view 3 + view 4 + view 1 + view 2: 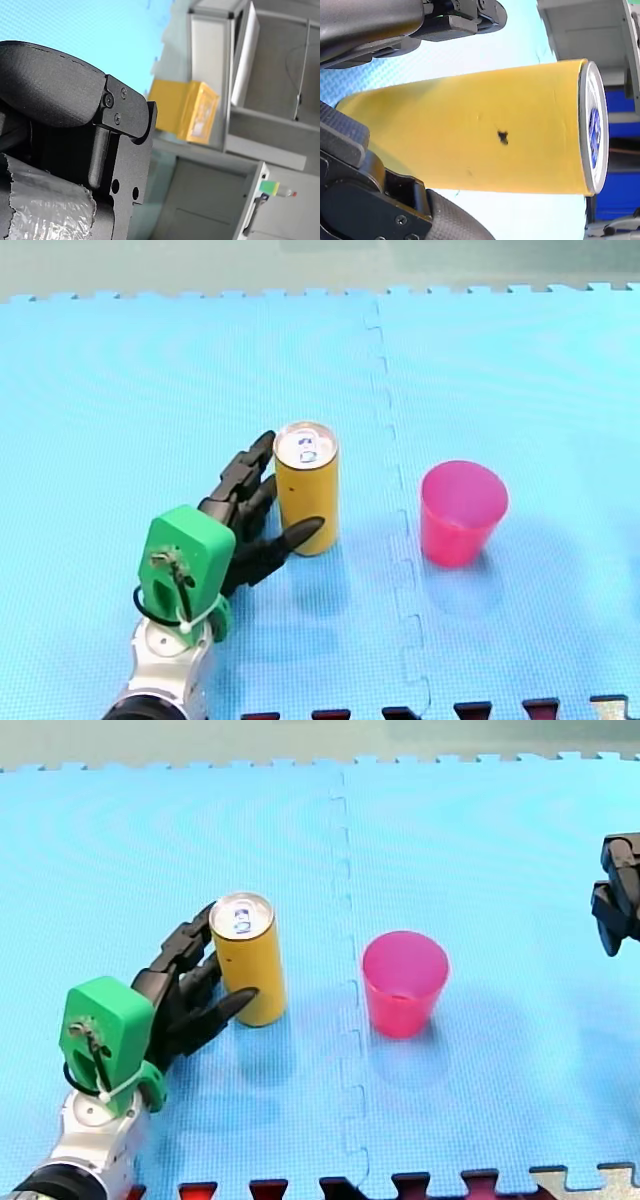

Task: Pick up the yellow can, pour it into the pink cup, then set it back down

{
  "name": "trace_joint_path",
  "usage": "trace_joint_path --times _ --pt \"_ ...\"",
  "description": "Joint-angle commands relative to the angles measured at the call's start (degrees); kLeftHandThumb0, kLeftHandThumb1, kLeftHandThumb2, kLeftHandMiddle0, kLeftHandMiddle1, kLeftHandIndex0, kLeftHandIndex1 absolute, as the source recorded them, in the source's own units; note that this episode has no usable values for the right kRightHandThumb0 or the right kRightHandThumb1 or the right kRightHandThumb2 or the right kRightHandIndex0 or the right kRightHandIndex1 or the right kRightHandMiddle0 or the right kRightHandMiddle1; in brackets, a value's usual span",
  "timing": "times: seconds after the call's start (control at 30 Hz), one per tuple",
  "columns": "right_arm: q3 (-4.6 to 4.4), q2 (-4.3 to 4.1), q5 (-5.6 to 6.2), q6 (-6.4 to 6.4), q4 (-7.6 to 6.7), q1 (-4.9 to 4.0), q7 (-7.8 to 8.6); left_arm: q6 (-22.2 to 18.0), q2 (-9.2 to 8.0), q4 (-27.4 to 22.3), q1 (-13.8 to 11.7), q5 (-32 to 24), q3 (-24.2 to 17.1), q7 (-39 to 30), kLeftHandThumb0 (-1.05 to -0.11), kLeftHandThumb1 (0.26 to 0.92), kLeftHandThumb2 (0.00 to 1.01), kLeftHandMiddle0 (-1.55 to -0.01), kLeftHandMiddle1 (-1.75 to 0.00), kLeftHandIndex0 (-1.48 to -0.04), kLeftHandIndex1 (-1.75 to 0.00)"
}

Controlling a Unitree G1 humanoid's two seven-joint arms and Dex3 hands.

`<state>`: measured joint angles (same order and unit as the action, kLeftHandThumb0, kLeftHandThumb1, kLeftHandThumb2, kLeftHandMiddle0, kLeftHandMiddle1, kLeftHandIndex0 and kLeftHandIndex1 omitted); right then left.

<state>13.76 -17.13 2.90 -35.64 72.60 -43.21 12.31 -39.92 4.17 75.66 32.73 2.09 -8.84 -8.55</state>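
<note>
Grasp stage, by my judgement: nothing is lifted or poured yet. At the lower left of the head views the left hand (pixel 245 525) reaches in from under a green wrist mount (pixel 185 555). Its fingers (pixel 245 470) are spread wide along the left side of the yellow can (pixel 307 490), and the thumb (pixel 300 534) crosses low in front, its tip touching the can near the base. In the second wrist view, a strip of blue mat (pixel 470 55) shows between the upper fingers and the can's side. The hand brackets the can rather than clamps it.

The can stands upright on the mat just left of centre, top unopened-looking and facing up. Right of it, across the mat's seam and well apart, the pink cup (pixel 462 512) stands upright with its mouth open. At the right edge of the second head view the right hand (pixel 620 892) hangs above the mat, near nothing; whether it is open or closed I cannot tell.

The next move calls for closing firmly round the can's middle. Then a straight lift, a carry rightward over the cup's rim and a tilt.
</note>
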Motion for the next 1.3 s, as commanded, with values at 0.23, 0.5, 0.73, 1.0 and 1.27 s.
trace_joint_path --times 0.23,0.5,0.73,1.0,1.27 --pt "-0.16 -0.48 -0.17 -0.09 0.01 0.07 -0.11 -0.14 -0.91 -0.12 0.2 -0.24 -0.46 -0.33 -0.681 0.63 0.0 -0.27 0.0 -0.23 0.0" --pt "-0.14 -0.57 -0.15 -0.06 0.15 0.04 -0.04 0.13 -1.34 -0.11 0.35 0.19 -0.18 0.06 -0.642 0.63 0.0 -0.26 0.0 -0.23 0.0" --pt "-0.24 -0.55 -0.25 -0.14 0.15 0.08 -0.07 0.46 -1.88 -0.08 0.56 1.23 0.63 1.17 -0.633 0.633 0.0 -0.25 0.0 -0.23 0.0" --pt "-0.34 -0.57 -0.5 -0.2 0.1 0.16 -0.18 0.97 -2.87 0.02 0.89 3.04 2.18 0.87 -0.652 0.636 0.0 -0.24 0.0 -0.22 0.0" --pt "-0.3 -0.52 -0.72 -0.17 0.15 0.15 -0.3 1.43 -3.21 -0.04 0.9 3.89 3.09 1.34 -0.681 0.629 0.0 -0.22 0.0 -0.22 0.0"
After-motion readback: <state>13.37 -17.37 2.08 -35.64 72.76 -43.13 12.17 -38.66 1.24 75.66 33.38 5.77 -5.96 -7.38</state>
